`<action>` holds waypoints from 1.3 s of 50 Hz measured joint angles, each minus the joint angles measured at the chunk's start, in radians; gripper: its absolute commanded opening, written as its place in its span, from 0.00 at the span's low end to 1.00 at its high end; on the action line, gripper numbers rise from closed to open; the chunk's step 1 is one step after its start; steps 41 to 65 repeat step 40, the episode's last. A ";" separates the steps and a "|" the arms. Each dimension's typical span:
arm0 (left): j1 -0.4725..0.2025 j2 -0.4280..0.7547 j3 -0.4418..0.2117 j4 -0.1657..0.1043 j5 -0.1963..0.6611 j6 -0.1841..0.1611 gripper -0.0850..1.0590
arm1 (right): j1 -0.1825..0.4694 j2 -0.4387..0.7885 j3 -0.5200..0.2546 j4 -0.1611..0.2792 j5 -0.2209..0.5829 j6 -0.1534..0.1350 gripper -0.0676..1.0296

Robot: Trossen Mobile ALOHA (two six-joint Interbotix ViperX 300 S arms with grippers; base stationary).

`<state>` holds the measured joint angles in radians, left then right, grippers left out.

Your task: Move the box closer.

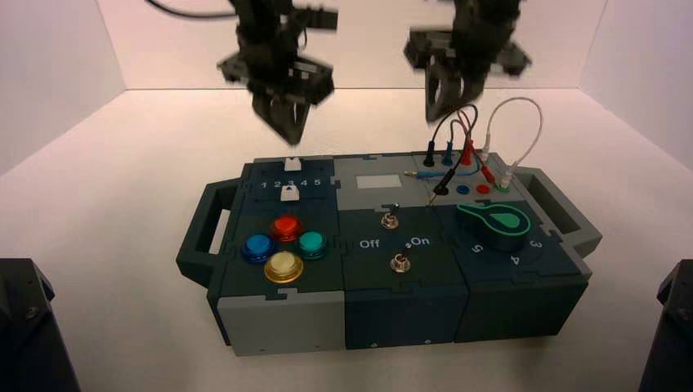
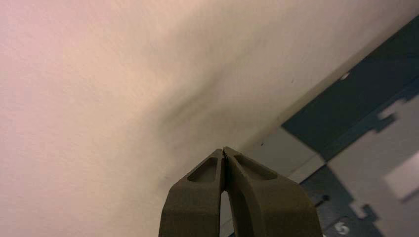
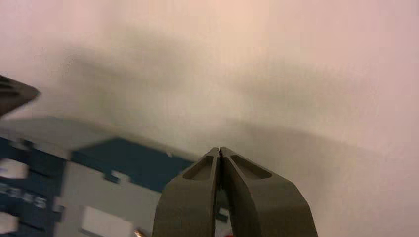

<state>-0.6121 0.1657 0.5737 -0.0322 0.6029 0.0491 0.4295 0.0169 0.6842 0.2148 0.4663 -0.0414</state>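
Where buttoned — teal-grey box [image 1: 392, 245].

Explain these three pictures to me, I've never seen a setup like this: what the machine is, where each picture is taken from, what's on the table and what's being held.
This is a robot with two arms, each ending in a gripper. One picture looks down from above and behind the arms; the other two come from cameras on each wrist.

On the table sits a box with side handles. It bears four coloured buttons, two white sliders, two metal toggle switches, a green-rimmed knob and plugged wires.

The left gripper and the right gripper are both shut and hold nothing. They are up around the box's far edge, the left near the sliders' side, the right near the wires.
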 measured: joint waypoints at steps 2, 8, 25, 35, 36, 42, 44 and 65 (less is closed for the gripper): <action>0.002 -0.025 -0.002 0.002 0.009 0.002 0.05 | 0.000 -0.028 -0.005 -0.003 0.000 0.000 0.04; 0.014 -0.104 -0.002 0.003 0.018 -0.002 0.05 | 0.002 -0.127 -0.006 -0.012 0.000 0.000 0.04; 0.028 -0.371 0.005 0.003 0.049 -0.037 0.05 | 0.002 -0.436 0.008 -0.023 0.104 -0.002 0.04; 0.029 -0.405 0.009 0.003 0.077 -0.038 0.05 | 0.002 -0.502 0.038 -0.028 0.124 -0.002 0.04; 0.029 -0.407 0.009 0.003 0.077 -0.038 0.05 | 0.003 -0.503 0.041 -0.028 0.124 -0.003 0.04; 0.028 -0.410 0.011 0.003 0.078 -0.038 0.05 | 0.002 -0.508 0.048 -0.029 0.124 -0.005 0.04; 0.028 -0.410 0.011 0.003 0.078 -0.038 0.05 | 0.002 -0.508 0.048 -0.029 0.124 -0.005 0.04; 0.028 -0.410 0.011 0.003 0.078 -0.038 0.05 | 0.002 -0.508 0.048 -0.029 0.124 -0.005 0.04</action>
